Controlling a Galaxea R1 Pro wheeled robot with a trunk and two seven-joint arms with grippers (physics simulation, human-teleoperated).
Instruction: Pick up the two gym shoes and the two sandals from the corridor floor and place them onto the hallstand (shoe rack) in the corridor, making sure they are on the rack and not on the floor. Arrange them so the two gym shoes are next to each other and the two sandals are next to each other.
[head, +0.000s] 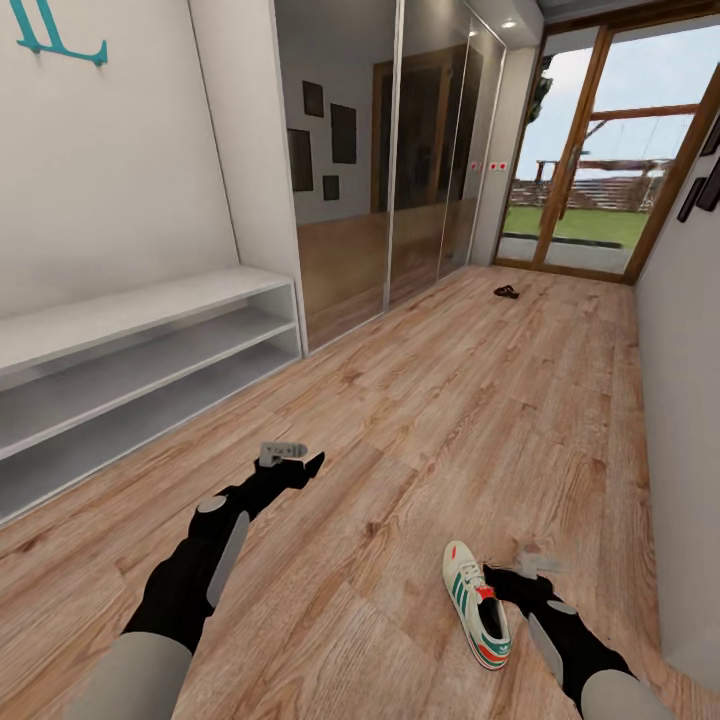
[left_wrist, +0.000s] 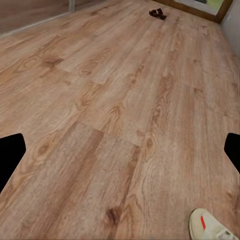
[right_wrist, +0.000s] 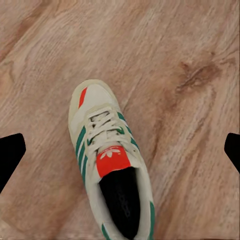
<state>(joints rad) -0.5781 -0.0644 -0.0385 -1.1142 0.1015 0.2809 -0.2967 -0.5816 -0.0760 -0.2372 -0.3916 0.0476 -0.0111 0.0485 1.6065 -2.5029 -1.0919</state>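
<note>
1. One sneaker (head: 476, 604) lies upright on the floor (head: 450, 400) just beside my right gripper (head: 497, 578), toe pointing away from me. The right wrist view looks straight down on it, laces and red tongue centred between the two dark fingertips at the picture's edges, so that gripper is spread wide and holds nothing.
2. My left gripper (head: 300, 462) hovers over bare planks, also spread and empty; its wrist view catches the sneaker's toe at one corner and a sandal (left_wrist: 157, 13) far off.
3. That sandal (head: 506, 291) sits well down the corridor near the glass door (head: 585, 150). It is too small to tell whether it is one sandal or two (the second sneaker I can't place from here).
4. The rack (head: 140, 310) stands along the wall on my left, top and both shelves bare, so I judge that nothing is placed yet.
5. Risks, as I judge them:
   - Closing across the sneaker's soft upper could let it twist or slip out on the lift; the heel collar or the sole sides look like the firmer hold.
   - Coming down off-centre would push the shoe along the smooth planks rather than grip it.
   - The rack is on the left and the shoe is at my right hand, so the carry needs a turn or a reach across; a loose hold could drop it short, onto the floor.
   - Setting this sneaker mid-shelf with no thought for its mate could leave the pairs split.
</note>
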